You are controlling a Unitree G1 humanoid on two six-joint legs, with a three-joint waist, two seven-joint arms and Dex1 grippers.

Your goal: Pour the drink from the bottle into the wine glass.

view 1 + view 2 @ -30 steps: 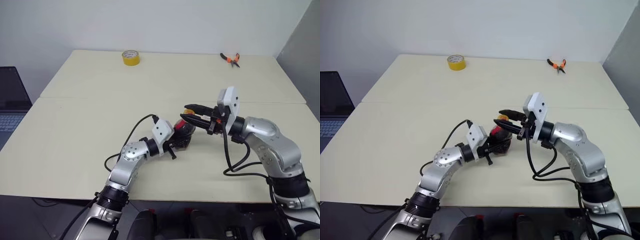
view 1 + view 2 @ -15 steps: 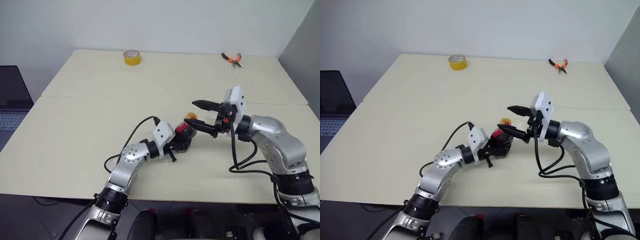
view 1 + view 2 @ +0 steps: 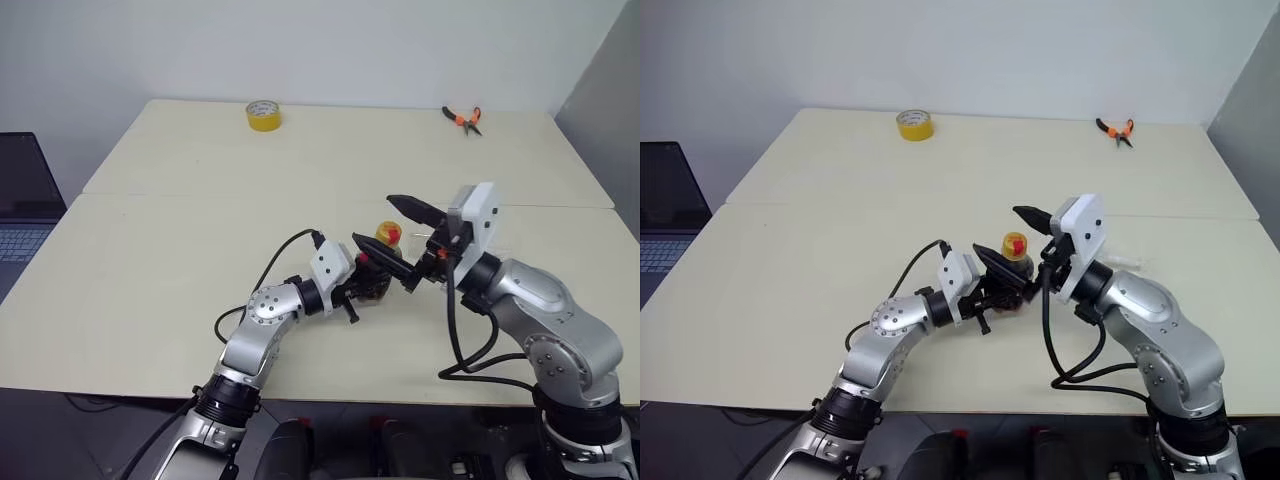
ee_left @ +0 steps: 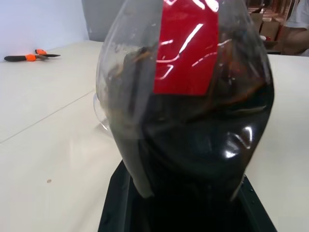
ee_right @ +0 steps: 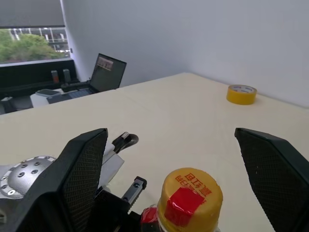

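Left end effector (image 3: 365,283) clamped on squat clear bottle (image 3: 1012,275), dark drink (image 4: 203,145), yellow-orange cap (image 5: 190,195).

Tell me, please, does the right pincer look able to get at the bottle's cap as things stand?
Probably yes: the right pincer stands wide open just to the right of the yellow cap, nothing lies between them, and the left pincer holds the bottle lower down.

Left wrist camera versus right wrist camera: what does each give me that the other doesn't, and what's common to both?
Left wrist view: the bottle close up, with its red label and the dark drink, plus orange-handled pliers lying on the table behind. Right wrist view: the yellow cap from above, framed by the open right pincer, with a yellow tape roll and a laptop beyond. Both: the bottle and the pale table.
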